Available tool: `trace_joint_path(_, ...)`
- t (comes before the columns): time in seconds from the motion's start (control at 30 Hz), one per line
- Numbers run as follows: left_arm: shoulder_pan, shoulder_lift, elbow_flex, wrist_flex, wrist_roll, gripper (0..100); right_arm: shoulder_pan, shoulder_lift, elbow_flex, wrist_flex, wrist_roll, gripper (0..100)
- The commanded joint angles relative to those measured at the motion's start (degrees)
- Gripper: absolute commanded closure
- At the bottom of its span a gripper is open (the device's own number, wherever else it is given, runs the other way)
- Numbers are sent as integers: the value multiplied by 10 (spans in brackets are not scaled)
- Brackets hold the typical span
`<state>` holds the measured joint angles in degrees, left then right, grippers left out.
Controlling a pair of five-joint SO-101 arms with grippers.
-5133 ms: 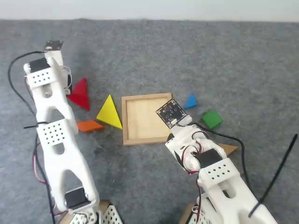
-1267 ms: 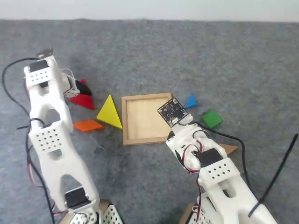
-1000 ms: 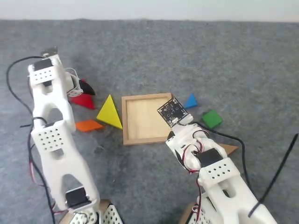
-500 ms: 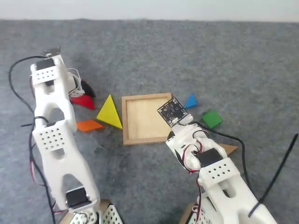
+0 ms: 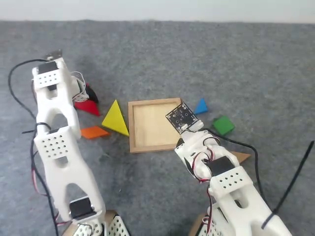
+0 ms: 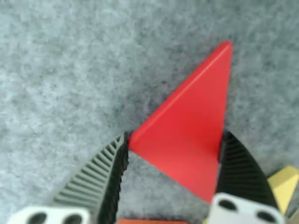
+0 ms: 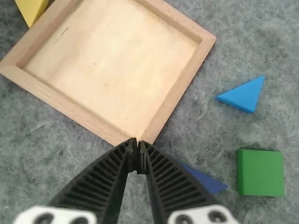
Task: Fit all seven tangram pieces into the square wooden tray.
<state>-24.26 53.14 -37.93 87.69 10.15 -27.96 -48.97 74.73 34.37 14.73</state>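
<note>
Holds the left gripper open around the red triangle (image 6: pixel 191 121), one ribbed finger (image 6: pixel 114 161) beside a corner and the other beside the opposite edge; the triangle is resting on the grey carpet (image 5: pixel 206 59). Seen from the high view, sits at the far left of the scattered pieces, well apart from the square wooden tray (image 5: pixel 152 125), with the yellow triangle (image 5: pixel 115 119) between the two, its near tip just beside the tray's left rim. Puts the orange piece (image 5: pixel 94 132) flat on the carpet near the yellow triangle, on the side toward the arms' bases. Hangs the right gripper (image 7: pixel 137 145), fingers pressed together on nothing, right at the tray's near right corner. Half covers a dark blue piece (image 7: pixel 205 183) under one right finger, just beside that corner and near the green square (image 7: pixel 260 171). Leaves the blue triangle (image 7: pixel 240 95) on the carpet off the tray's right side, apart from the rim, and a tan piece (image 5: pixel 241 156) farther right, partly behind the right arm
</note>
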Motion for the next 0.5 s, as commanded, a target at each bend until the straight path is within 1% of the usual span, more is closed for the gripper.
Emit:
trace_joint_path(0.0, 4, -3, -22, 5, 8, 736, 4, -1, -4, -7, 6, 991)
trace_joint_path(0.37, 3, -3, -22, 5, 9, 747, 4, -1, -4, -7, 6, 991)
trace_joint_path(0.47, 3, -4, -22, 6, 6, 773, 4, -1, -4, -7, 6, 991)
